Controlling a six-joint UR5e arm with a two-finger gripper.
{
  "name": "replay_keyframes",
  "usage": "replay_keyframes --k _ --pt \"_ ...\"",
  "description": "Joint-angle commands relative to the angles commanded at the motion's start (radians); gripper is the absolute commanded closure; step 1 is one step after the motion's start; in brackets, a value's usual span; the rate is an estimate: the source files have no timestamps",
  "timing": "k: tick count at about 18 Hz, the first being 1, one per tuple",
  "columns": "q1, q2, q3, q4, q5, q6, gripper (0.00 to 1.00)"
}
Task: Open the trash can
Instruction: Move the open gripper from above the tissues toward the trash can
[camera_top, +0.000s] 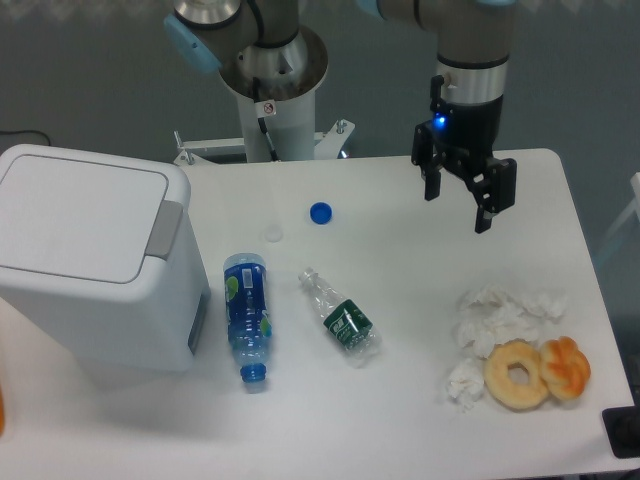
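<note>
Fixed cam: my end effector (457, 202) hung over the tabletop's (420, 280) far-right area, fingers spread wide, holding nothing. Trash can (95, 268) sat at the left edge, lid shut, well apart from me.

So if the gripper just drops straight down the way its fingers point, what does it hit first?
Probably bare table. The open gripper points down at empty white surface, with the tissues nearer the camera and the trash can far left. Depth is uncertain.
</note>
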Motion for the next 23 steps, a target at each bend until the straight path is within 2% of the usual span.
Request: replay_keyframes --k 6,14,23 --pt "-0.032 -0.006 0.02 0.0 -0.003 -0.161 0.0" --pt "-0.1 -0.002 0.066 0.002 -0.005 -0.462 0.0" --pt "-0.12 0.041 0.068 0.002 -0.052 -0.652 0.0"
